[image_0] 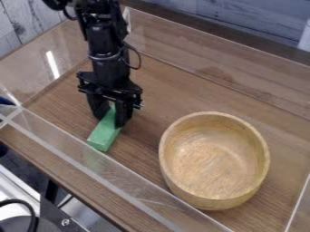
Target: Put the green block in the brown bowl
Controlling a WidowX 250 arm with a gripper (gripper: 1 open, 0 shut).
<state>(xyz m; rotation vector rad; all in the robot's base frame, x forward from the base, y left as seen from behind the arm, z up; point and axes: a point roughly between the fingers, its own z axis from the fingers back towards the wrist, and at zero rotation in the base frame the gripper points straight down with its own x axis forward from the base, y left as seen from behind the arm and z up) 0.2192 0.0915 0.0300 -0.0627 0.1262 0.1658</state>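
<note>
Green block (pixel 107 132) flat on wooden table (pixel 194 72), toward left front edge, angled, far end between fingers of gripper (pixel 111 112). Fingers straddling block, partly closed; firm grip not determinable. Brown bowl (pixel 216 159) well apart, near right front corner.

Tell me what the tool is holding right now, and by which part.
The tool straddles the far end of the green block, which lies on the table. Whether its fingers already grip that end cannot be told.
</note>
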